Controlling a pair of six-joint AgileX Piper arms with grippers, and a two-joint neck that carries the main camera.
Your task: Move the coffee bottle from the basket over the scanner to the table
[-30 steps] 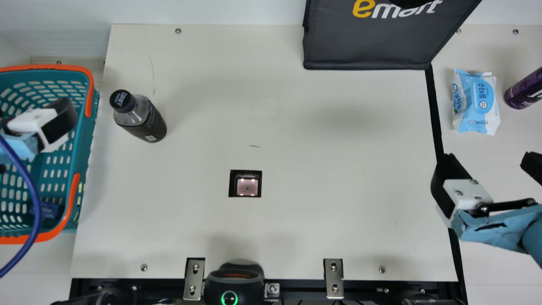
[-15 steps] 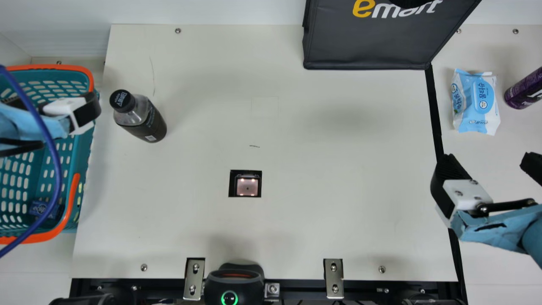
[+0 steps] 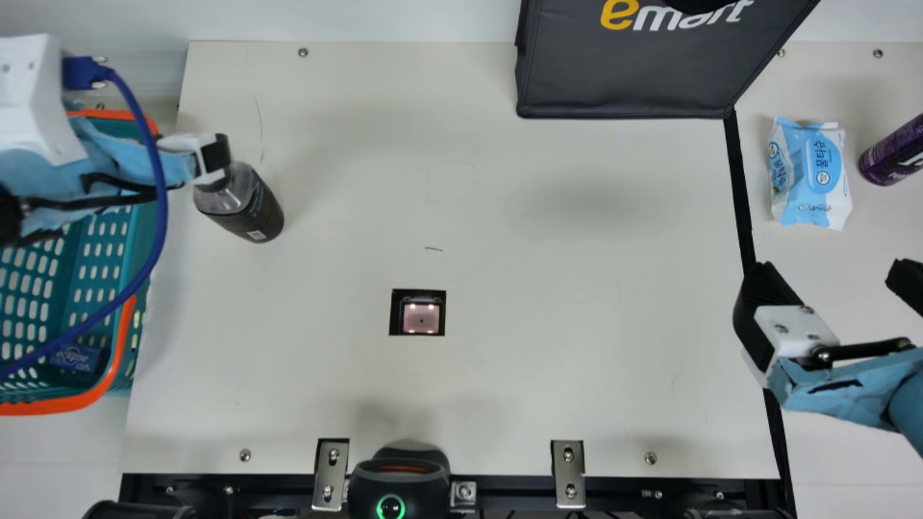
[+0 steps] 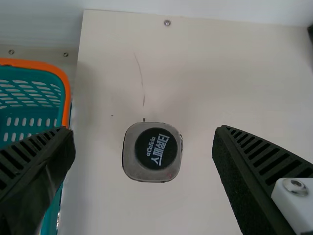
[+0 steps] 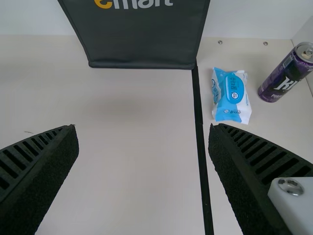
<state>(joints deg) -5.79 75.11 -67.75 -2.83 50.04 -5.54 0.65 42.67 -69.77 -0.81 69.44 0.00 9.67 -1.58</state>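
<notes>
Black-capped, with clear shoulders and a dark label, the coffee bottle (image 3: 249,209) stands upright on the cream surface (image 3: 548,288), near its left edge, towards the far left corner. The left arm's black-ribbed end effector (image 3: 214,153) is over the bottle, its fingers spread wide; in the left wrist view, the cap (image 4: 156,148) shows between them, with a gap on each side. A teal plastic basket with orange handles (image 3: 137,245) sits along the left edge, holding a small blue packet (image 3: 76,357). The square, pink-lit scanner window (image 3: 422,317) lies between the bottle and the near edge. Near the right edge, the right arm's end effector (image 3: 833,281) has its fingers spread, with nothing between them.
</notes>
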